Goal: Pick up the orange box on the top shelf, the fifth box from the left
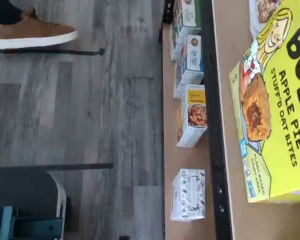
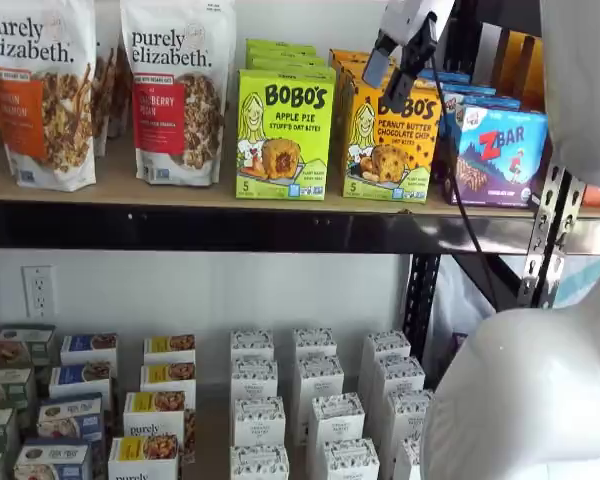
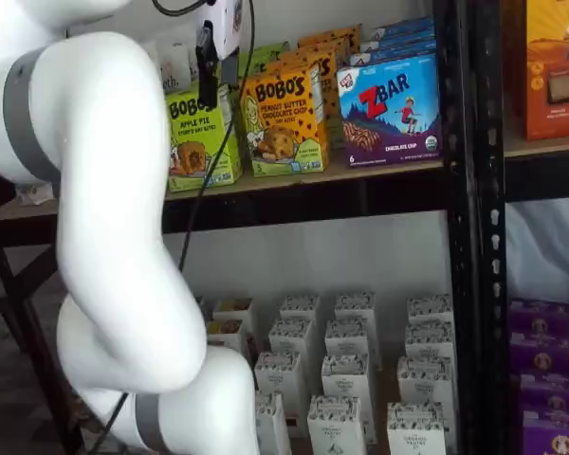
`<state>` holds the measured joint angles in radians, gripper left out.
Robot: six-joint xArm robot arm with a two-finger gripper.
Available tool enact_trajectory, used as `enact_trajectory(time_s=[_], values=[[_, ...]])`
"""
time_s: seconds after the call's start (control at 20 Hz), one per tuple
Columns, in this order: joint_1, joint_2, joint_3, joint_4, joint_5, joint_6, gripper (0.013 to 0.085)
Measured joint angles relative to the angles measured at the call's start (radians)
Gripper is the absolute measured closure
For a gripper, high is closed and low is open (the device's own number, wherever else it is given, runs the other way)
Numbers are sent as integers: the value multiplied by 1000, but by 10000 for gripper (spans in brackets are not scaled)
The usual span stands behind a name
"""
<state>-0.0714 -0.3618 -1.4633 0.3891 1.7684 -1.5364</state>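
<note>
Not yet gripped: orange box [image 2: 392, 135] standing on top shelf [image 2: 180, 192], at 3 o'clock of green box [image 2: 283, 135]. Claw [image 2: 400, 75] hovering before its upper face; released, not clenched. Readable: "BOBO'S Peanut Butter Chocolate Chip", "Apple Pie", "ZBar". Left: closing in, gripping, lifting.

Orange box [image 2: 391, 128]: glossy printed card; top shelf [image 2: 180, 187] beneath it: matt tan wood, black metal front rail.
</note>
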Motion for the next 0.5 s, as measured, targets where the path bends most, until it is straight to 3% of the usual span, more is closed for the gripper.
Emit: enact_trajectory(time_s=[0.15,0.5], values=[[22,-33,38,-54,-59,4,130],[9,-37,41,-51,-52,-6,130]])
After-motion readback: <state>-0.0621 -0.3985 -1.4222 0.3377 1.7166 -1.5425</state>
